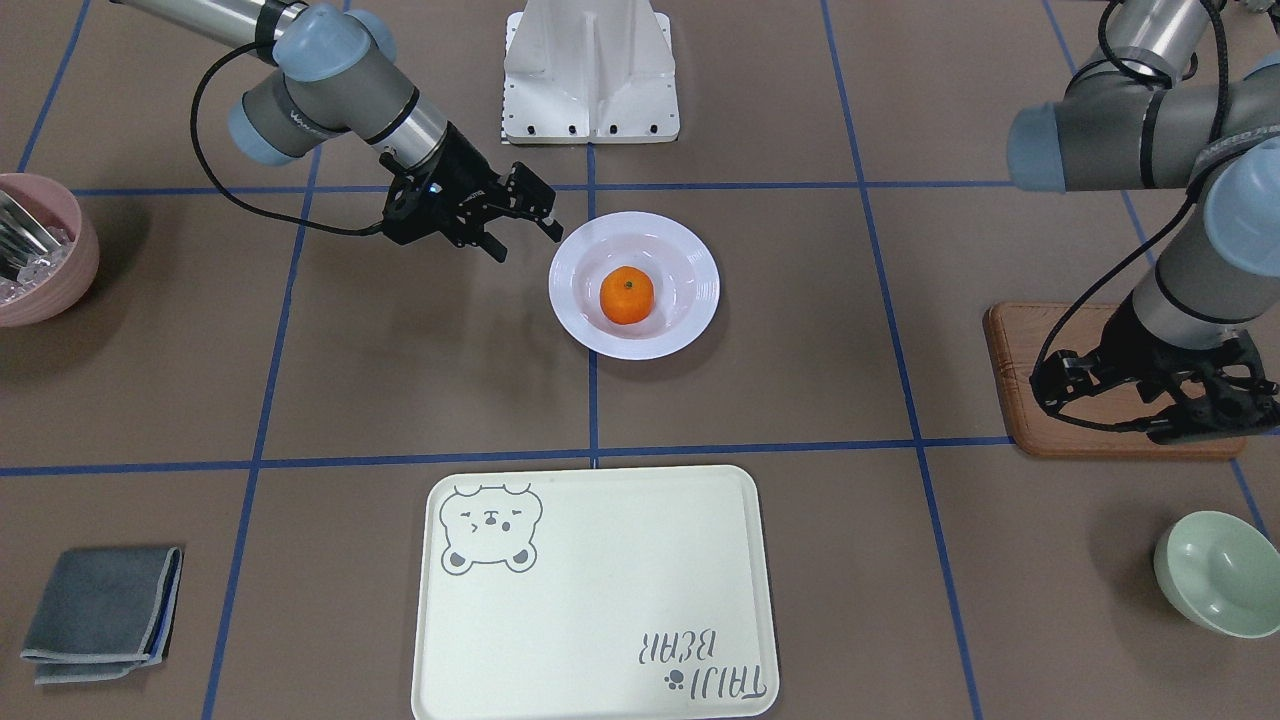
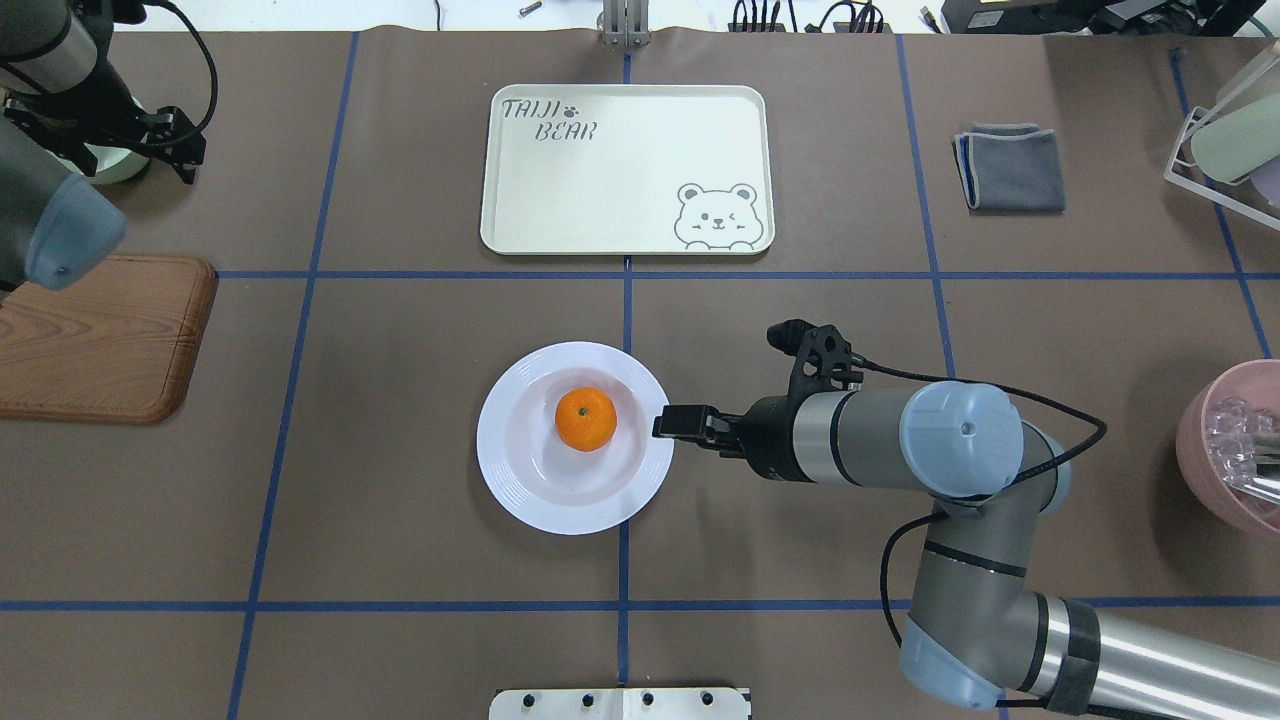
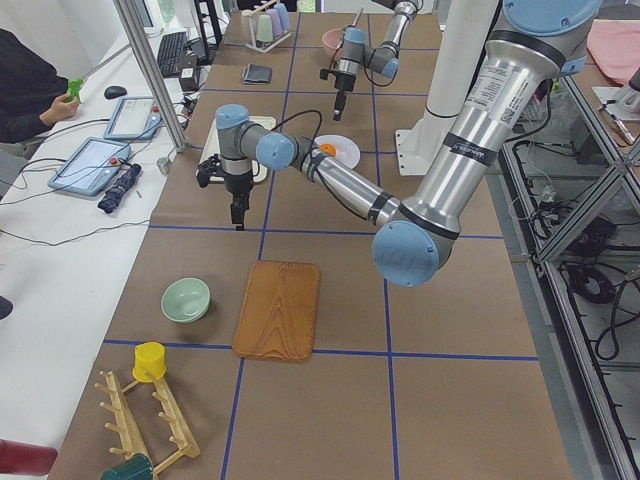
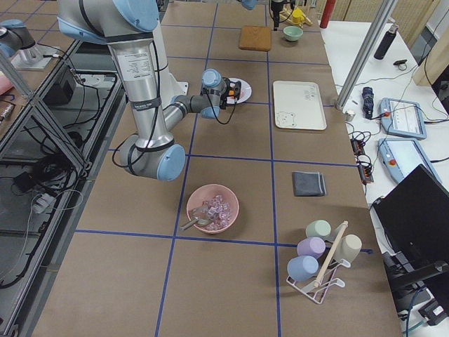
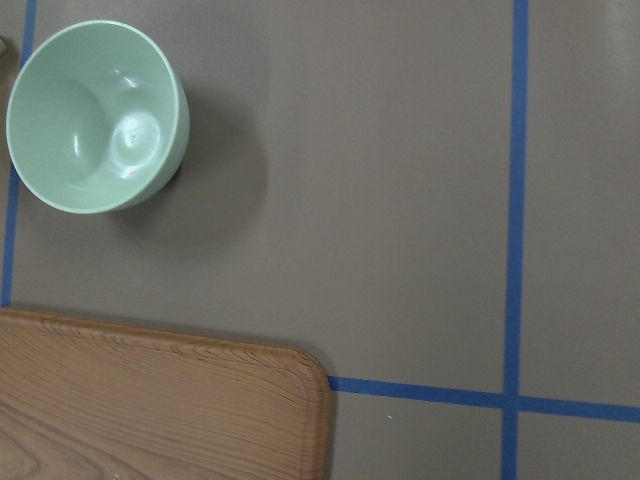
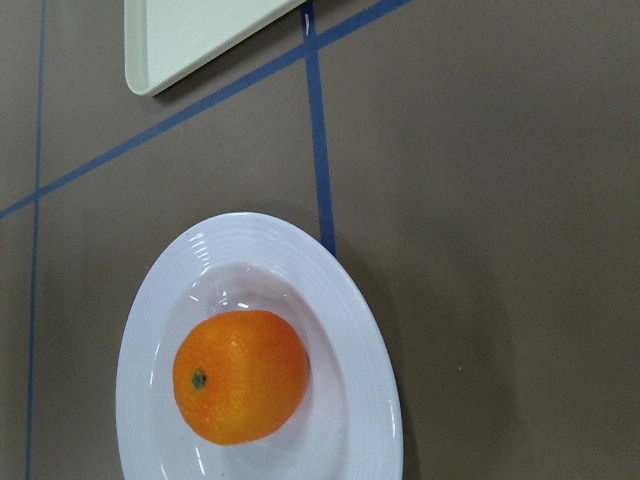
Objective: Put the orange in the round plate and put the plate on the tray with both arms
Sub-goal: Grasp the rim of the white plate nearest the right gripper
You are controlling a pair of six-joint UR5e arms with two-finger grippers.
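Orange [image 2: 586, 418] sits in the sunken centre of the round plate [image 2: 500, 450], stem dot up. It is free of both tools.

The plate lies flat on the table [image 2: 400, 480], about mid-table, over a blue tape line. The tray [image 2: 620, 180] is well apart from it, on the far side from the robot's base. The tray is bare, with the bear drawing at its near right corner and the lettering at its far left.

Right tool [image 1: 525, 243] comes in from the right, slanting steeply down and pointing left at the plate's right rim. Its fingers are parted with nothing between them. The tips are just at the rim; they are above it and do not touch it. The right wrist view looks down on the orange, the plate and one corner of the tray.

Left tool [image 1: 1200, 430] is at the far left and hangs pointing down near the far right corner of the wooden board [image 2: 100, 340]. The green bowl [image 5: 95, 115] stands just beyond. The tool's fingers read as a dark mass, but they are parted wide.

A pink bowl [image 2: 1230, 450] with clear pieces in it is at the right edge. A folded grey cloth [image 2: 1010, 170] lies far right, beside the tray but apart from it.
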